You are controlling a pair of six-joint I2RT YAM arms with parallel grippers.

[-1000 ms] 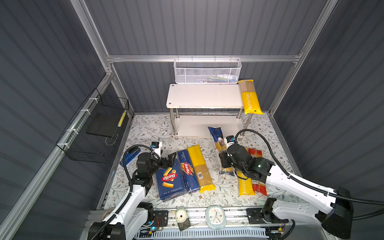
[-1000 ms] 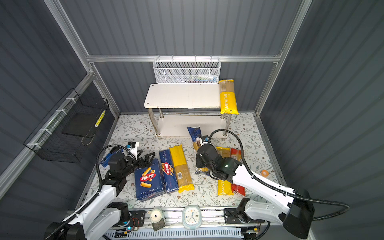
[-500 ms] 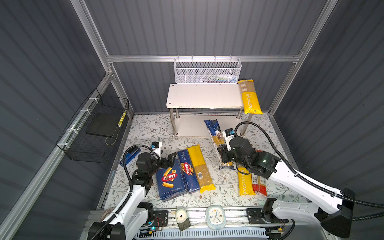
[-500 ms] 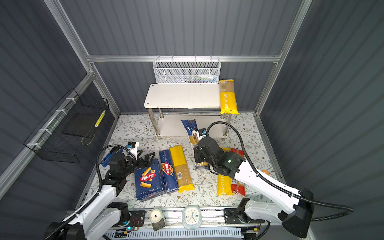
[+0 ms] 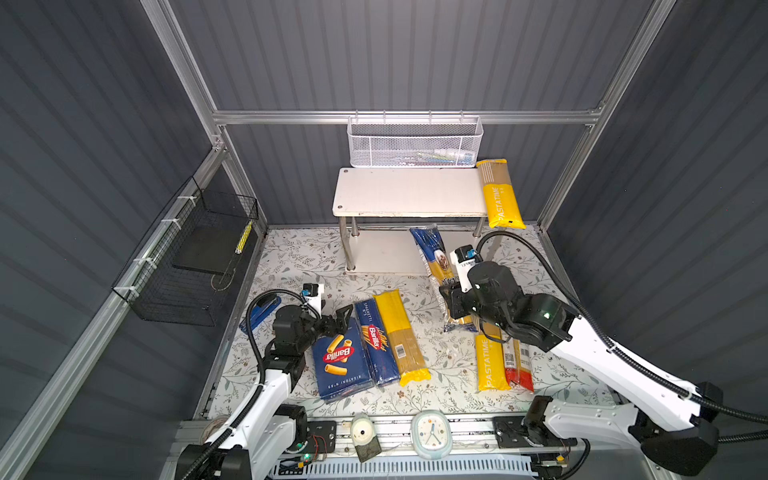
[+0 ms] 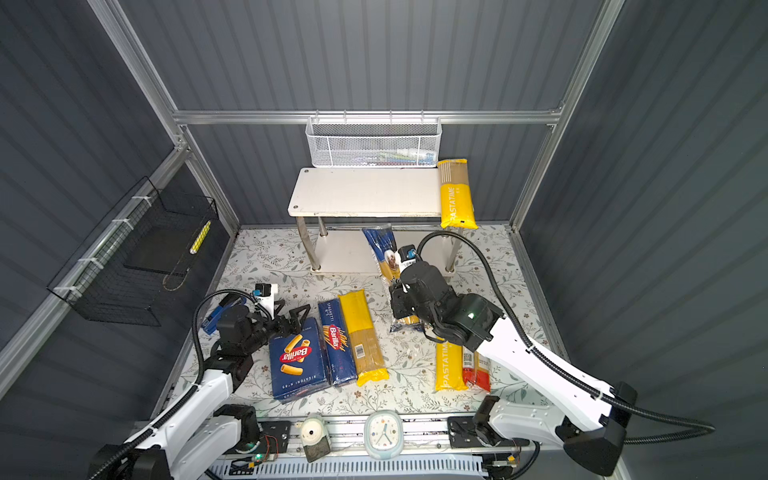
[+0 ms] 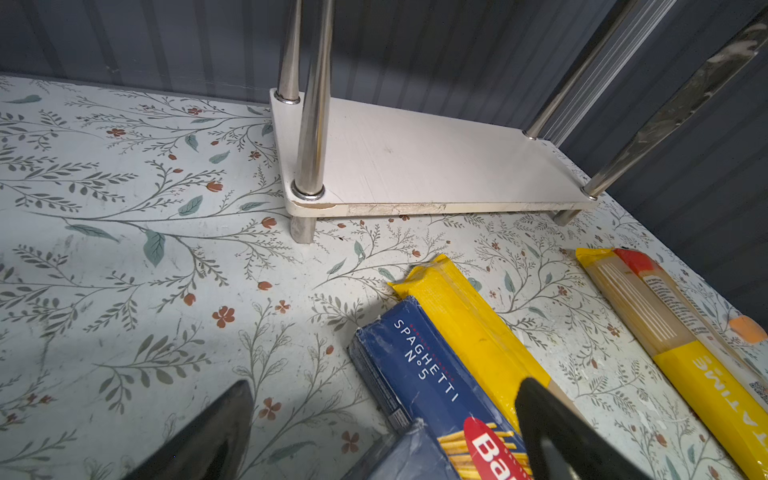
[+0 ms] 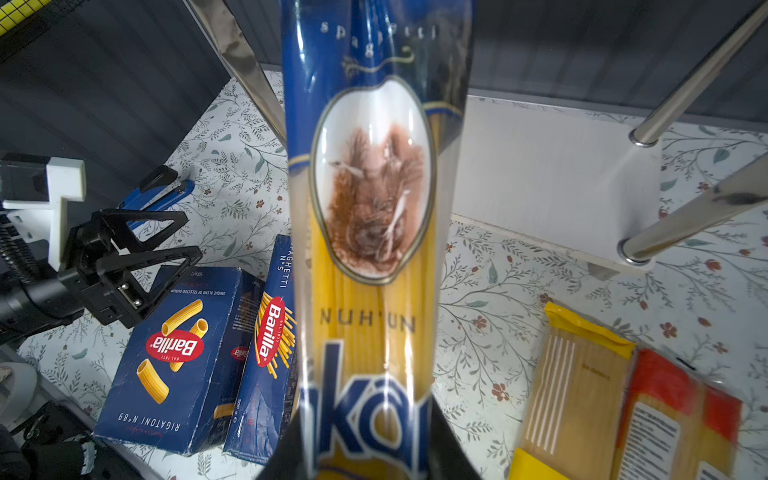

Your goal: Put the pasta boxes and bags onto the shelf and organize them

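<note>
Two fingers of the right gripper (image 5: 451, 301) are clamped on the blue bag (image 5: 432, 257), closed narrow across the pack toward its near end. The bag runs straight out from the jaws toward the shelf (image 5: 407, 191). In both top views its far end overlaps the front of the shelf's lower board, left of the right front post. Whether that end touches the board cannot be told. Just beside this gripper, on the mat (image 5: 299, 257), lie a Pastatime bag (image 5: 490, 361) and a red bag (image 5: 517, 365), side by side and touching, partly under the right arm. Across the mat the left gripper (image 5: 338, 322) holds nothing, its jaws spread wide. It hovers at the far end of the rigatoni box (image 5: 340, 365); whether it touches the box cannot be told. That box lies flat with the spaghetti box (image 5: 376, 345) against its right side, and the yellow bag (image 5: 401, 332) lies next to that one, all three pointing toward the shelf. On the shelf's top board the other Pastatime bag (image 5: 498, 195) lies at the right end, its near end hanging past the front edge.
</note>
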